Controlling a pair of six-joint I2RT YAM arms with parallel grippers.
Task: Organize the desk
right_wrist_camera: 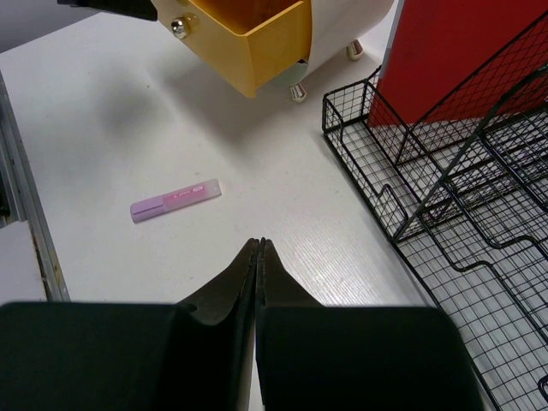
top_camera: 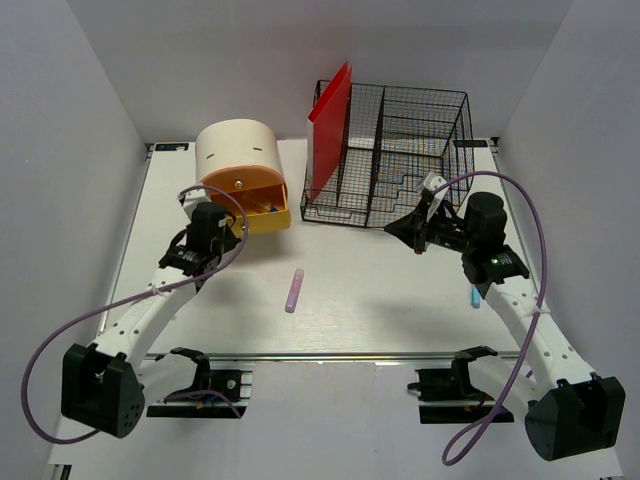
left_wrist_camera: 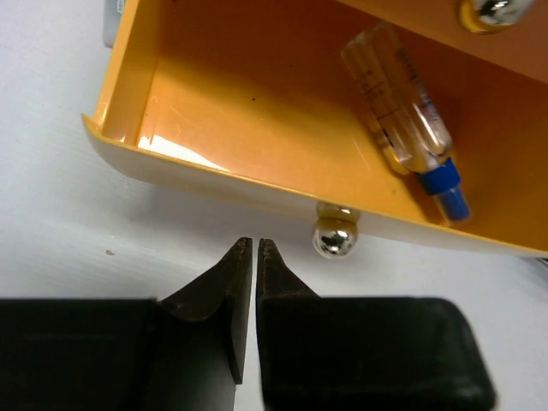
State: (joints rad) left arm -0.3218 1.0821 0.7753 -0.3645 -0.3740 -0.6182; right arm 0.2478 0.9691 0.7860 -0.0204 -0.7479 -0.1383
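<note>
Since left gripper [left_wrist_camera: 255, 244] and right gripper [right_wrist_camera: 259, 244] have jaws pressed together, left could nudge drawer knob [left_wrist_camera: 334, 240], mid-frame, not grasp.

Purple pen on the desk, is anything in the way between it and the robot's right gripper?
No, nothing visible. Only bare desk lies between the shut right gripper and the purple pen. The wire basket sits off to one side.
</note>
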